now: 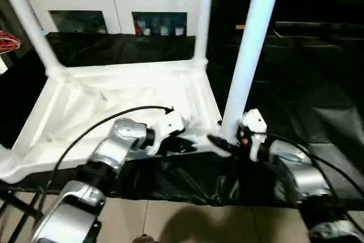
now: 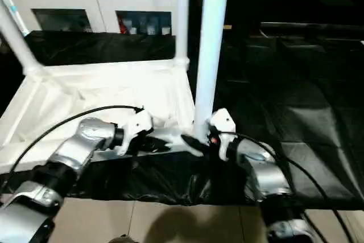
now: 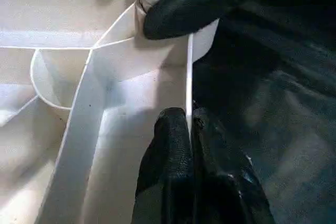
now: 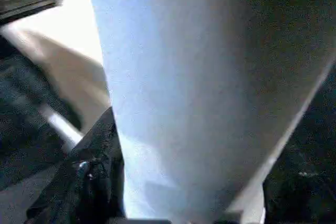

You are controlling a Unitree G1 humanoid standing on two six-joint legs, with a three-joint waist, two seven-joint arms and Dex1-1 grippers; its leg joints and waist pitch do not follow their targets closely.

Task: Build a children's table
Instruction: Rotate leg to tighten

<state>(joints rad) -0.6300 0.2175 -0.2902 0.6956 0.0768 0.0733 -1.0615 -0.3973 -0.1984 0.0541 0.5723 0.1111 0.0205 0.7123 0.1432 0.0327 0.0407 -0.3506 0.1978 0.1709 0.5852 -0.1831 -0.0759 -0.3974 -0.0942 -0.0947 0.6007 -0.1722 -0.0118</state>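
**Tabletop upside down, near-corner leg between our pincers**

At the far left of the left eye frame one white leg (image 1: 25,18) slants up out of the picture from the tabletop's back left corner. The white tabletop (image 1: 114,103) lies upside down across the left and middle of the frame on a bench covered in black sheeting (image 1: 318,106), its ribbed underside facing up.

Lower centre-left, our left pincer (image 1: 190,143) is closed on the tabletop's thin near rim; in the left wrist picture its black fingers (image 3: 168,161) sit one on each side of that white wall, pinching it.

A second leg (image 1: 202,12) stands upright at the back right corner, in the upper middle of the frame. Just right of centre a third, thicker-looking leg (image 1: 253,44) rises from the near right corner socket and leaves the top edge.

At its base, lower centre-right, our right pincer (image 1: 224,140) has its fingers spread around that leg; whether they actually press it we cannot tell.

Along the top edge stands a white cabinet (image 1: 114,4) with glass doors.
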